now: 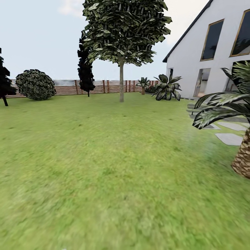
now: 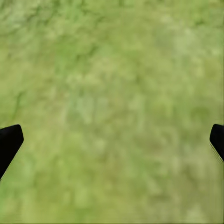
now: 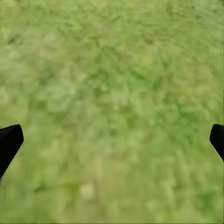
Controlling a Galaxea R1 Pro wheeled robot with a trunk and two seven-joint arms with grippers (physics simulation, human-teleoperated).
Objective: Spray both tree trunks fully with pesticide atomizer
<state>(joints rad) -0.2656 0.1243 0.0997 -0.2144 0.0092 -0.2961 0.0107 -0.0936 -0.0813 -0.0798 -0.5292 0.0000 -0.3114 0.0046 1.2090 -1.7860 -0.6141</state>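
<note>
The pesticide atomizer is out of view. One tree (image 1: 121, 41) with a leafy crown and a straight pale grey-brown trunk (image 1: 121, 83) stands far off across the lawn, near the fence. In the left wrist view my left gripper (image 2: 112, 144) is open over bare grass (image 2: 112, 93), its black fingertips (image 2: 9, 142) far apart with nothing between them. My right gripper (image 3: 112, 144) is open the same way over grass (image 3: 112, 84), its fingertips (image 3: 9, 140) at the picture's edges.
A palm (image 1: 243, 156) with a scaly trunk stands close at the right, beside grey stepping stones (image 1: 229, 139) and the white house (image 1: 208, 52). A black-leaved tree (image 1: 85, 69), a round bush (image 1: 35, 84) and the slat fence (image 1: 104, 86) line the back. Open lawn (image 1: 104, 156) lies ahead.
</note>
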